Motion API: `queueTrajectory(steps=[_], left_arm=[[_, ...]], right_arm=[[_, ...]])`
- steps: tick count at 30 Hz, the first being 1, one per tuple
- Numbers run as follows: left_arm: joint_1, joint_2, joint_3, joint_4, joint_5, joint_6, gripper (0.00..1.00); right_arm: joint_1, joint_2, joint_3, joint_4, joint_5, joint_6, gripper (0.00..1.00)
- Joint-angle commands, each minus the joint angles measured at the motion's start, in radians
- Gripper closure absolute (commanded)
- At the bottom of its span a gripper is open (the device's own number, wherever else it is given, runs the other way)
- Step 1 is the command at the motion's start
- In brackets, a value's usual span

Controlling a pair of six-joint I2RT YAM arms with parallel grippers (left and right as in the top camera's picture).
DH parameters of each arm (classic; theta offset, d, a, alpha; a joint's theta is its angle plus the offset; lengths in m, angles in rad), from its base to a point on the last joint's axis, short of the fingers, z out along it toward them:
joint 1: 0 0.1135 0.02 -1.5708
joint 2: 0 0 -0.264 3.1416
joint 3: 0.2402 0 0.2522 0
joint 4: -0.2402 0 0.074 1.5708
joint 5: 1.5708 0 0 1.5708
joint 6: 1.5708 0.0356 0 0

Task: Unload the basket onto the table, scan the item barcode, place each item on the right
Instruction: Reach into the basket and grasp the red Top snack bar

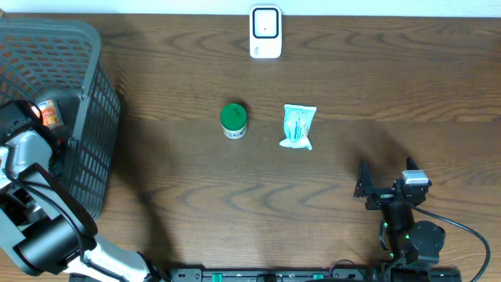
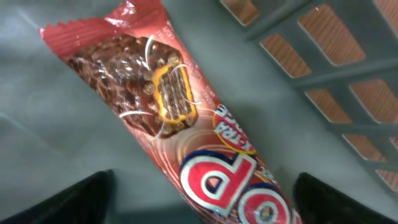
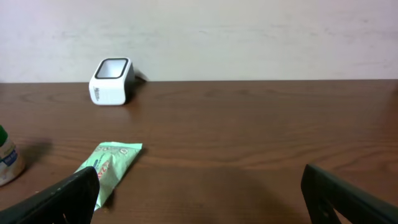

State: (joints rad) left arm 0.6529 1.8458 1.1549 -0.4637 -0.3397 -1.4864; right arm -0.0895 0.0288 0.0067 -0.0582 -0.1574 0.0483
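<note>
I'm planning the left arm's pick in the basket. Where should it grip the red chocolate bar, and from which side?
Grip the red chocolate bar across its narrow width at mid-body, coming straight down from above. It lies flat and slantwise on the basket floor, long and slim, and the basket wall stands close, likely blocking a side approach. The left gripper hangs open astride it.

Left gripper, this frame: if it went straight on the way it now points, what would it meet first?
Most likely the red snack wrapper, which lies on the floor of the basket directly ahead, between the open fingers of the left gripper. The wrist view does not show how far off it is.
</note>
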Motion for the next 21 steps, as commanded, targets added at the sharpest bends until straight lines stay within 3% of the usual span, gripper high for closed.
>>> queueTrajectory(steps=[1,21], left_arm=[[0.005,0.036,-0.006,-0.004,-0.018,0.004,0.22],[0.033,0.115,-0.006,0.044,-0.062,0.027,0.23]], right_arm=[[0.005,-0.002,-0.001,-0.003,0.002,0.006,0.01],[0.005,-0.002,-0.001,-0.003,0.002,0.006,0.01]])
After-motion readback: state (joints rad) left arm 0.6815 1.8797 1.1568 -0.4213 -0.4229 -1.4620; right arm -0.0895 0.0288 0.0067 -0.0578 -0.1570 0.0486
